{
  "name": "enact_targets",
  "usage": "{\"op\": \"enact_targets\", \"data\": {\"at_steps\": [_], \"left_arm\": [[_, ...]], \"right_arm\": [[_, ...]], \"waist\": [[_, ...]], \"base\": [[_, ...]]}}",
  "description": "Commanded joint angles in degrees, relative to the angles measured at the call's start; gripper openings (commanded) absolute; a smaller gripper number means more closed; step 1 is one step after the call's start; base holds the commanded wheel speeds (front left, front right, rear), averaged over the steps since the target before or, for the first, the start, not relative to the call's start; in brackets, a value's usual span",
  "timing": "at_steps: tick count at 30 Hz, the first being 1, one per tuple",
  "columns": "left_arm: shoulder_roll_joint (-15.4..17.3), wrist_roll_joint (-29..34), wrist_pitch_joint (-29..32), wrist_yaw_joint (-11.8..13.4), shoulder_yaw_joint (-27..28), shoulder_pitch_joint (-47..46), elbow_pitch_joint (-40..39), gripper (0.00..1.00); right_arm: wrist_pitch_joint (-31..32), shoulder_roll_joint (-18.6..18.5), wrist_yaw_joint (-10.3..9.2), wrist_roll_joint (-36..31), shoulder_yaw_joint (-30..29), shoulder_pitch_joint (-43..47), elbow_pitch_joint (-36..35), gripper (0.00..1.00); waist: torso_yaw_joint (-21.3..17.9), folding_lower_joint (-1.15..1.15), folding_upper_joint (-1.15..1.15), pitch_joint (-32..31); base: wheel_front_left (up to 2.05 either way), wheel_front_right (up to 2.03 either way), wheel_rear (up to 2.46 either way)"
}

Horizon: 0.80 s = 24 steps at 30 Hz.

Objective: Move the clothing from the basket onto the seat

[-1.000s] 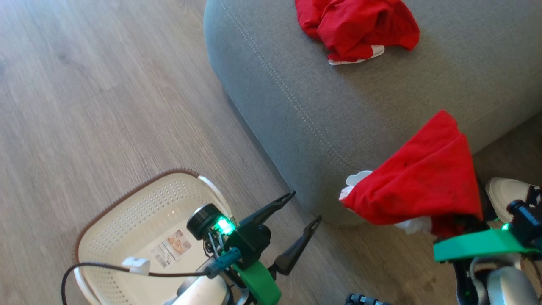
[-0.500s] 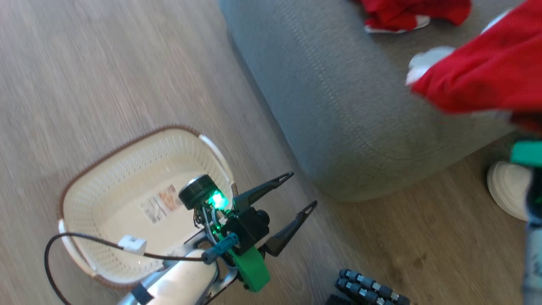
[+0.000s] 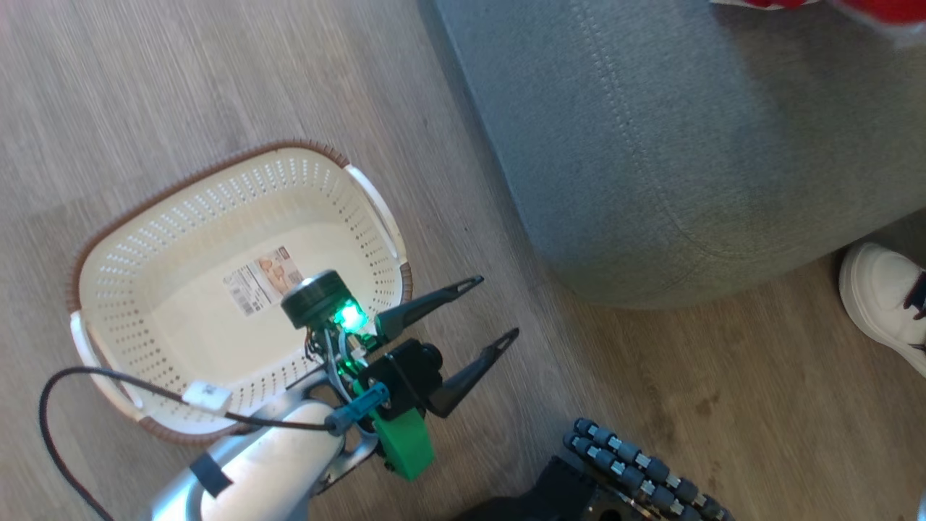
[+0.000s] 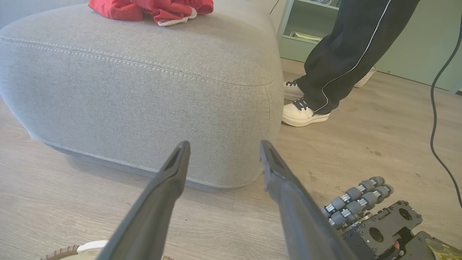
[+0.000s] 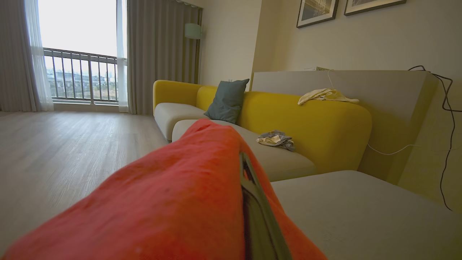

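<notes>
Wood floor, basket long axis diagonal; left gripper wide apart, right gripper apparently pinching clothing

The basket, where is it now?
In the head view's lower left, the basket stands on the wood floor, left of the seat, with the left end effector beside it.

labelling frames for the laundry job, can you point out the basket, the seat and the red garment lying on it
basket [image 3: 239, 189]: head view, on its perforated far wall
seat [image 4: 144, 90]: left wrist view, on its grey front side
red garment [image 4: 144, 7]: left wrist view, on its crumpled red middle
</notes>
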Motion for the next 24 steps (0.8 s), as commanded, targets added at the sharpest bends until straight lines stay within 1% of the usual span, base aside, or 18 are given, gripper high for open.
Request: {"op": "enact_targets", "data": {"at_steps": [1, 6, 14, 18, 22, 24], "left_arm": [[0.62, 0.13, -0.29, -0.08, 0.85, -1.04, -2.24, 1.0], [1.0, 0.46, -0.29, -0.08, 1.36, -2.04, -3.26, 1.0], [1.01, 0.63, -0.29, -0.08, 0.33, -2.31, -3.58, 1.0], [1.08, 0.61, -0.29, -0.08, 0.31, -2.94, -3.59, 1.0], [1.04, 1.01, -0.29, -0.08, -0.02, -3.75, -3.93, 1.0], [0.79, 0.99, -0.29, -0.08, 0.45, -3.66, -4.1, 1.0]], "right_arm": [[-0.35, -3.16, -0.01, 0.56, 0.22, -2.76, -0.29, 0.0], [-0.35, -6.71, -0.01, 1.89, 0.04, -10.04, 5.72, 0.0], [-0.35, -11.96, -0.01, 0.66, 0.95, -18.64, 18.0, 0.0], [-0.35, -13.4, -0.01, 0.08, 0.62, -22.55, 23.84, 0.0], [-0.35, -14.86, -0.01, -1.92, -0.58, -26.45, 31.44, 0.0], [-0.35, -14.85, -0.01, -3.29, -1.02, -28.5, 34.49, 0.0]], "waist": [[0.33, -0.02, 0.0, 1.48], [1.1, -0.02, 0.0, 4.68], [3.13, -0.02, 0.0, 6.9], [4.24, -0.02, 0.0, 8.33], [5.63, -0.02, 0.0, 9.59], [6.31, -0.02, 0.0, 10.06]], "base": [[0.0, 0.0, 0.0], [0.0, 0.0, 0.0], [0.0, 0.0, 0.0], [0.0, 0.0, 0.0], [0.0, 0.0, 0.0], [0.0, 0.0, 0.0]]}}
